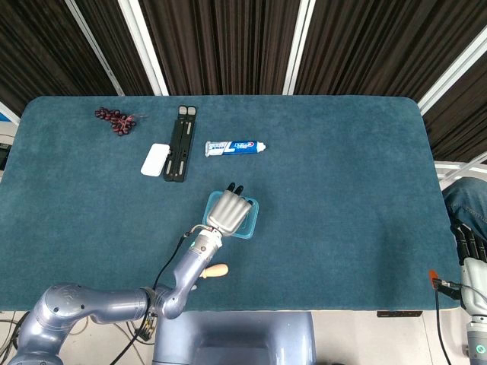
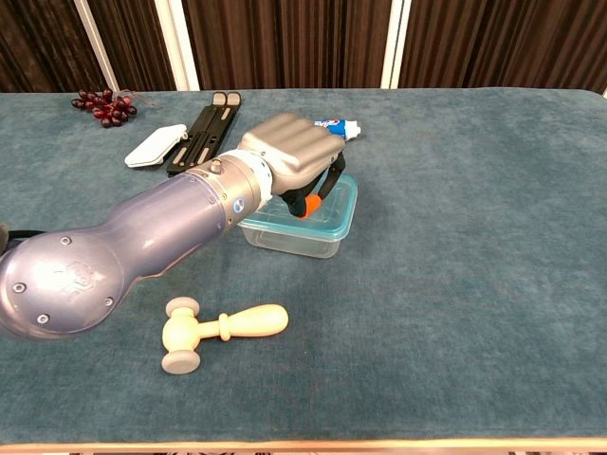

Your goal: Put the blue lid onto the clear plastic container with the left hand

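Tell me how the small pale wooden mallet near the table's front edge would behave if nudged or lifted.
The pale wooden mallet looks solid and stiff, so it should not flex. Its rounded handle and round head suggest it may roll or pivot on the teal cloth when pushed. It seems small and probably light, though the head end likely weighs more than the handle.

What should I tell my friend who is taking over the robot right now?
Left hand: hovering over the blue lid, fingers curled down, holding nothing I can see.
Right hand: off the table's right edge; its state is unclear.
Lid already sits on the clear plastic container, mid-table.
Done: lid placed.
Left: check it is seated all round, then lift the left hand away.
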You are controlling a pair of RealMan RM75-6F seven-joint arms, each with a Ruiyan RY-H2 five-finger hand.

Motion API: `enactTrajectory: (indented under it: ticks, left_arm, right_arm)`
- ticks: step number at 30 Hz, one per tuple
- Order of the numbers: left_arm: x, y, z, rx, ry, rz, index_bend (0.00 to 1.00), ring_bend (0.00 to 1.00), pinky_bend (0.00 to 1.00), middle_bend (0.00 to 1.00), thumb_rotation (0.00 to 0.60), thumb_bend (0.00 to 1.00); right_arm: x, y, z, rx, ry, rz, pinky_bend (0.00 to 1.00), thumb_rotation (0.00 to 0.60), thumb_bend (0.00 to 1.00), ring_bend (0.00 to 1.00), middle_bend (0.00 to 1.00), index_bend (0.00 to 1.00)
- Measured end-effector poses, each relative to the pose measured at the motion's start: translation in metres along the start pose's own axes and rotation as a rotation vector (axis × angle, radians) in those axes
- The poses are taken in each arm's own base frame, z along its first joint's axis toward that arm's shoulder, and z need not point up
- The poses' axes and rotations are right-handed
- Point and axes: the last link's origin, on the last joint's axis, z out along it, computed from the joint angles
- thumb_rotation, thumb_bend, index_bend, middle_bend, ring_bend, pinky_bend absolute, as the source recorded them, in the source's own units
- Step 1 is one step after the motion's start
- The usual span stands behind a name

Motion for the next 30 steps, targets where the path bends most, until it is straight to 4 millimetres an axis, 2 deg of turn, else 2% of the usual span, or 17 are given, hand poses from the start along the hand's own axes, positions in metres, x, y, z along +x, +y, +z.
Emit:
enactTrajectory:
  ticks: [30]
  left_arm:
    - [-0.021,-0.015,0.005,0.013,-0.084,-0.072,0.65,0.23,0.24,0.53,0.6,0.52]
  right_arm:
    - [0.0,0.0,0.0,-0.002,0.001,0.004,0.0,0.6,0.35,0.0,0.0,0.0]
